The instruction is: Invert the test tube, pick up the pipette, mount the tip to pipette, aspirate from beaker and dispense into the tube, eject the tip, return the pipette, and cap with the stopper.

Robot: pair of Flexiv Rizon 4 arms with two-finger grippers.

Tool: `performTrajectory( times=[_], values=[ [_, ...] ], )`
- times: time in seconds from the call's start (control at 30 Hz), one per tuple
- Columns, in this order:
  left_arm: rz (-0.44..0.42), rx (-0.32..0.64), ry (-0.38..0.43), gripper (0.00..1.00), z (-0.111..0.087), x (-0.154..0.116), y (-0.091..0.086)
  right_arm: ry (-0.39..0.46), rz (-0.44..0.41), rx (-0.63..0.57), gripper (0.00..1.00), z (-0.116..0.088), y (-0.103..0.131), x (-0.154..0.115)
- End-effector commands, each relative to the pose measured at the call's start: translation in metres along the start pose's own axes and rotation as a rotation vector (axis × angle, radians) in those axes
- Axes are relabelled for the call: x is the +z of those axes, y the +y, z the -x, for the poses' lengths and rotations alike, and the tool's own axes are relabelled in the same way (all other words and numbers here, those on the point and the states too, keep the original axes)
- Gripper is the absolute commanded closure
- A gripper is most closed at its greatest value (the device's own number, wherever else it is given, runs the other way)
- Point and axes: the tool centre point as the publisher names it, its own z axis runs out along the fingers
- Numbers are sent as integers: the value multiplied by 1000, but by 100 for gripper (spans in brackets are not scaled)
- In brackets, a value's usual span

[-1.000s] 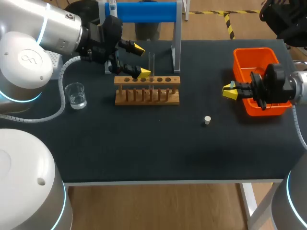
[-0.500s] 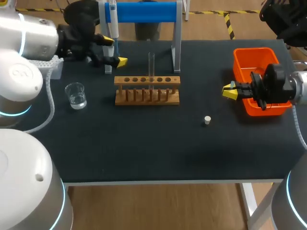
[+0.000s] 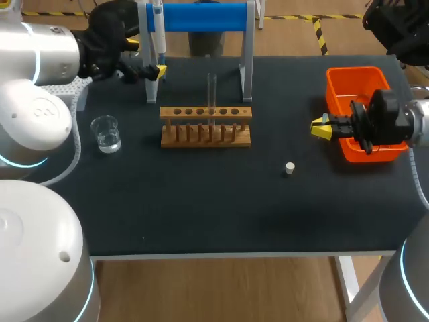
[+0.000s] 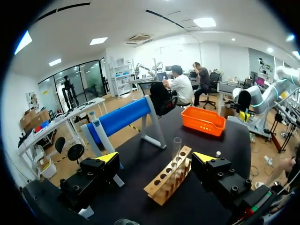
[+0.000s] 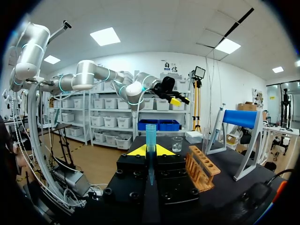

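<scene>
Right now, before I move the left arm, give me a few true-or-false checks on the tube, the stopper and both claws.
1. The test tube stands upright in the wooden rack. True.
2. The left claw is shut on the pipette. False: it is open, and the pipette hangs on the blue stand.
3. The stopper caps the tube. False: it lies on the table, apart from the rack.
4. The right claw is shut on a blue tip. True.
</scene>
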Motion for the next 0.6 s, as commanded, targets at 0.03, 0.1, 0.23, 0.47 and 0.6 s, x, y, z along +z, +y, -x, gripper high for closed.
performTrajectory(
  times=[0.03, 0.1, 0.23, 0.47, 0.6],
  values=[
    [5, -15, -57, 0, 9, 18, -4, -3, -1, -1, 100, -1, 0, 0],
    [2, -22, -79, 0, 16, 22, -6, -3, -1, -1, 100, -1, 0, 0],
    [0, -35, -126, 0, 28, 27, -8, -3, -1, -1, 100, -1, 0, 0],
    [2, -62, -195, 0, 45, 35, -8, -3, -1, -1, 100, -1, 0, 0],
    [0, -67, -224, 0, 51, 40, -10, -3, -1, -1, 100, -1, 0, 0]
  ],
)
